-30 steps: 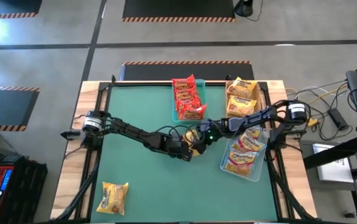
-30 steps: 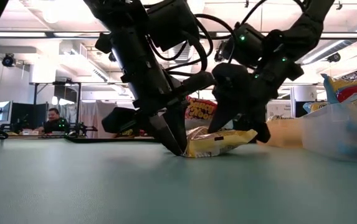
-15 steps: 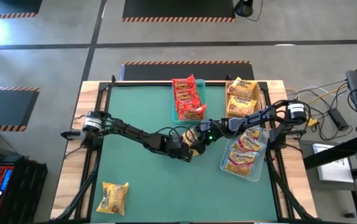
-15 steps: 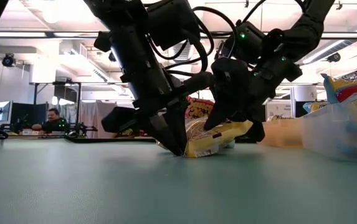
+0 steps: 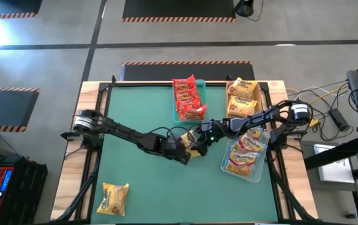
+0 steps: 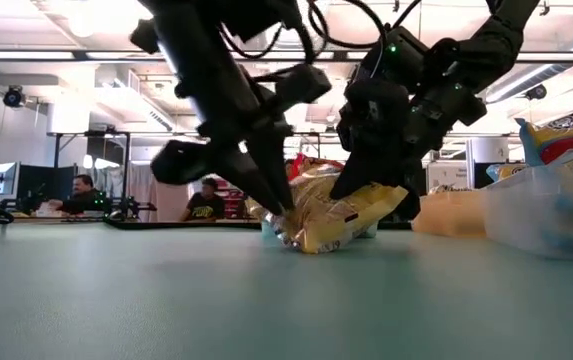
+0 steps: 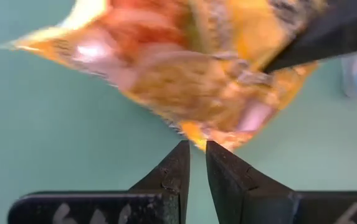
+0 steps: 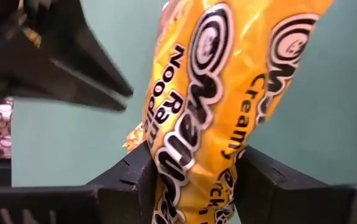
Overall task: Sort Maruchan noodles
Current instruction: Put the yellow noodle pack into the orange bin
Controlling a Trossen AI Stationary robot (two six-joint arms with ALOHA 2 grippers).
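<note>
1. The right tool (image 8: 194,180) is clenched on a yellow-orange noodle packet (image 8: 228,93), its two fingers (image 8: 134,177) pressing the crinkly wrapper from both sides near the middle of the bench (image 5: 135,187).
2. In the low view the same packet (image 6: 336,210) is tilted, its right side raised under the right tool (image 6: 366,190) and its lower left corner close to the bench top.
3. The left tool (image 7: 197,155) is clenched with nothing between its fingers, its tips just beside the packet's near edge (image 7: 215,134); whether they touch it I cannot tell.
4. From above, the two tools meet at the packet (image 5: 196,145), the left tool (image 5: 183,152) on its left and the right tool (image 5: 202,137) on its right.
5. At the far edge, a teal tray (image 5: 176,115) holds red packets (image 5: 188,98).
6. Just right of it, a tan tray (image 5: 264,94) holds yellow-orange packets (image 5: 242,97).
7. Nearer, on the right side, a clear tray (image 5: 225,167) holds yellow-white packets (image 5: 244,153).
8. One more yellow packet (image 5: 114,198) lies alone at the near left of the bench, well apart from the rest.
9. Two people (image 6: 206,205) sit in the room behind the bench.
</note>
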